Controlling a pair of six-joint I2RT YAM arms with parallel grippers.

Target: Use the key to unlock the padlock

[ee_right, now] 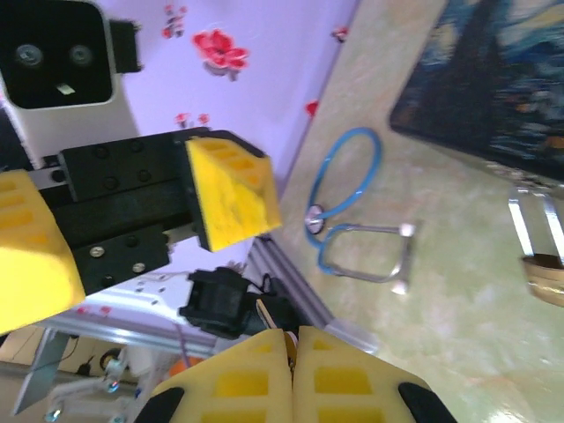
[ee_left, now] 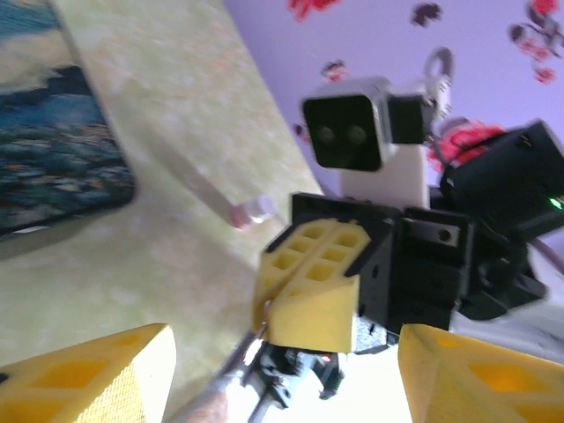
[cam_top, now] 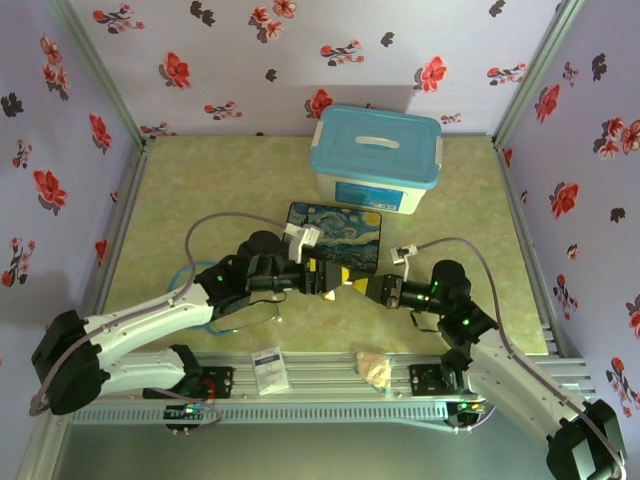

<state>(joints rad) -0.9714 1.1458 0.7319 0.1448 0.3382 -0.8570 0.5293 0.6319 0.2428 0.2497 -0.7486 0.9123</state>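
My right gripper (ee_right: 293,354) is shut on the key (ee_right: 280,330), a thin pale sliver poking out between its yellow pads. The same key tip (ee_left: 263,319) shows at the right gripper (ee_left: 270,308) in the left wrist view. My left gripper (ee_left: 282,388) stands open just in front of it, with nothing between its fingers (ee_right: 231,196). In the top view both grippers meet tip to tip, the left gripper (cam_top: 318,278) and the right gripper (cam_top: 355,284), in front of the painted tin. The padlock (ee_right: 545,275), brass with a silver shackle, lies on the table apart from both grippers.
A Starry Night tin (cam_top: 335,235) lies just behind the grippers, and a blue-lidded box (cam_top: 375,158) behind that. A silver-and-blue stethoscope (ee_right: 352,231) lies on the mat to the left. Two small packets (cam_top: 268,368) sit on the front rail. Flowered walls close in three sides.
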